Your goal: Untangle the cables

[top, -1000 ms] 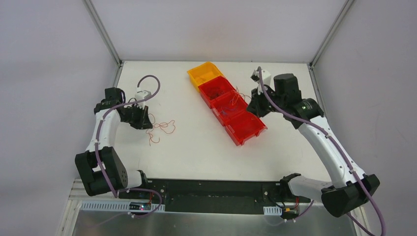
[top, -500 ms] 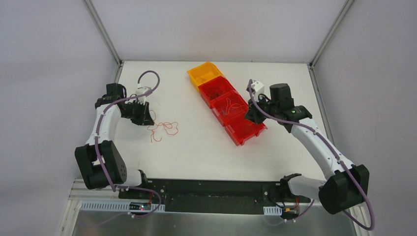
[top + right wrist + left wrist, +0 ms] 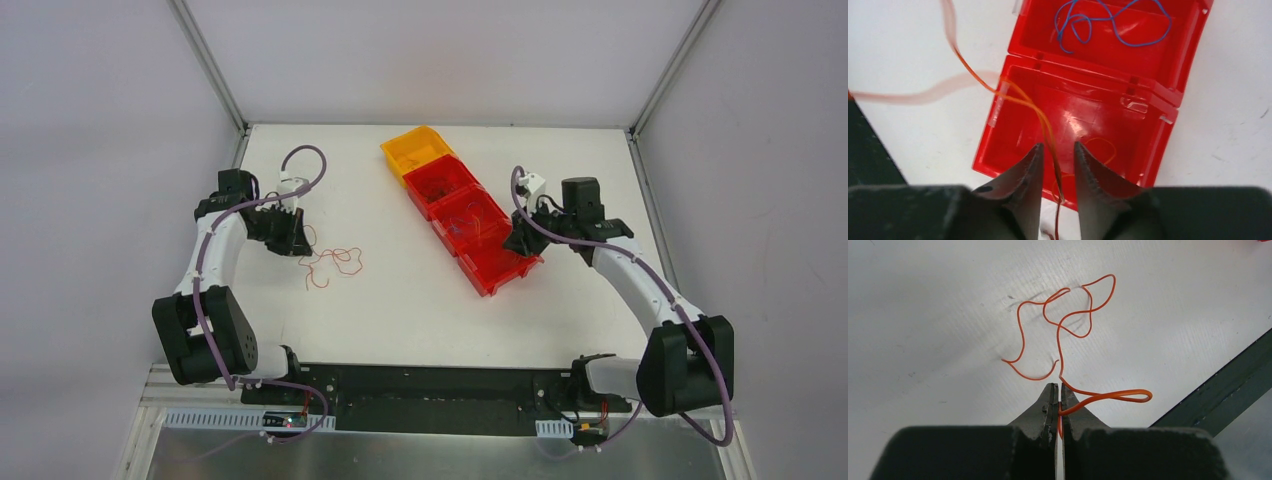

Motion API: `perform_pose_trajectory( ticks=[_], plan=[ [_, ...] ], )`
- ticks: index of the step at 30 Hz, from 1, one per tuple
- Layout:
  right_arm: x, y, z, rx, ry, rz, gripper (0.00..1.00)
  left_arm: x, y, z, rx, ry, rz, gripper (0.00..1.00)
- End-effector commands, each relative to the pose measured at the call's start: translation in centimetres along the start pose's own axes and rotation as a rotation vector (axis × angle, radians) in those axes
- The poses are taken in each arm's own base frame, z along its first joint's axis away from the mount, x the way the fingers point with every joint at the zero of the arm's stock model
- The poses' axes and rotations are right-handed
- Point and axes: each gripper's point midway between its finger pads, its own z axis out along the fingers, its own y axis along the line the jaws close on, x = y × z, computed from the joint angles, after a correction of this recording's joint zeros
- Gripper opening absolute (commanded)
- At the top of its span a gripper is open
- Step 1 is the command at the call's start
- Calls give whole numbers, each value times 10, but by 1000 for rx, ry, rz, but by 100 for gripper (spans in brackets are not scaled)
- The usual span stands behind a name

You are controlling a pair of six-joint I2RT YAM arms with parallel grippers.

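Two wires concern you here. Your left gripper [image 3: 1057,390] is clamped on the orange cable [image 3: 1063,325], which lies on the table [image 3: 923,300] with its loops sprawling straight ahead of the fingertips, so I judge a pull back toward the arm's base would draw it out lengthwise. Your right gripper [image 3: 1055,155] hangs over the nearest red bin [image 3: 1158,145], jaws apart, with another orange strand [image 3: 1045,125] running loose between them. Only the right wrist view clearly shows the blue cable [image 3: 1113,20] lying in the neighbouring bin [image 3: 1188,45]. The overhead view shows the two arms working well apart.
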Motion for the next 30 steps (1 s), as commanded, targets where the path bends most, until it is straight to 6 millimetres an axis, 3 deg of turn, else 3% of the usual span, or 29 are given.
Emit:
perform_pose_trajectory(
  ticks=[1, 3, 4, 12, 18, 22, 25, 28, 30],
  plan=[
    [4, 3, -8, -75, 6, -105, 51, -5, -2, -7, -15, 7, 33, 0],
    [6, 10, -15, -98, 28, -92, 72, -5, -1, -7, -16, 13, 36, 0],
    [3, 14, -19, -111, 29, -93, 76, -5, 0, -7, -16, 14, 34, 0],
    [-26, 24, -28, -144, 24, -9, 75, -7, -11, -8, 29, -14, 34, 0],
    [-77, 59, -17, -177, -43, 37, 80, -43, -61, -19, 148, -110, 48, 0],
    [-98, 90, -3, -240, -75, 38, 90, -89, -131, -50, 321, -219, 128, 0],
    [-112, 108, 7, -278, -117, 12, 95, -106, -176, -72, 426, -258, 170, 0],
    [-117, 118, 16, -300, -131, -3, 95, -104, -181, -71, 465, -240, 116, 0],
    [-116, 121, 23, -310, -118, -1, 95, -88, -160, -52, 370, -193, 103, 0]
  ],
)
